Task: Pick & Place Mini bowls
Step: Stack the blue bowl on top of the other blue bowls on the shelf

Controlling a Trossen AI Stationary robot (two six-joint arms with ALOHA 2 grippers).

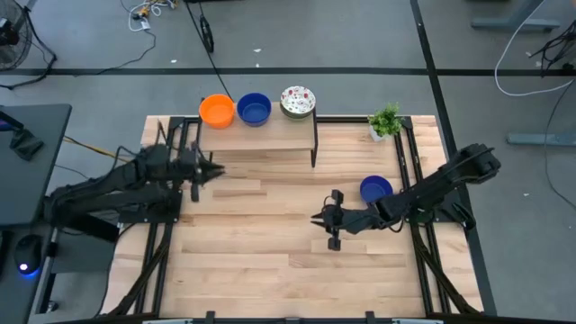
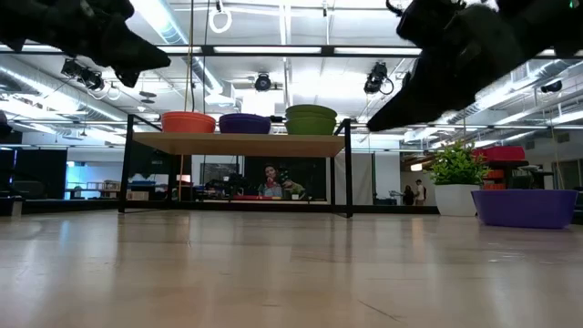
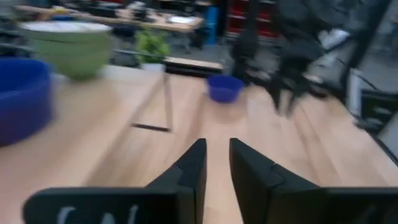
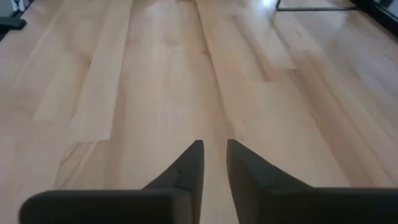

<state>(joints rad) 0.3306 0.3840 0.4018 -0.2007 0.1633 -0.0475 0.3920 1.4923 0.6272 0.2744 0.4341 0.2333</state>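
Observation:
Three mini bowls stand in a row on a small raised wooden shelf (image 1: 270, 137) at the table's far side: an orange bowl (image 1: 217, 111), a dark blue bowl (image 1: 254, 109) and a white speckled bowl (image 1: 297, 101), whose outside is green in the low view (image 2: 311, 119). A second dark blue bowl (image 1: 375, 189) rests on the table near the right arm. My left gripper (image 1: 219, 171) hovers slightly open and holding nothing, just in front of the shelf's left end. My right gripper (image 1: 315, 220) is slightly open and holding nothing above the bare table centre, left of the blue bowl.
A small green potted plant (image 1: 385, 120) stands at the table's far right corner, beside the shelf. Black frame rails (image 1: 416, 171) run along the left and right sides of the wooden table. Bare wood lies between the two grippers and toward the near edge.

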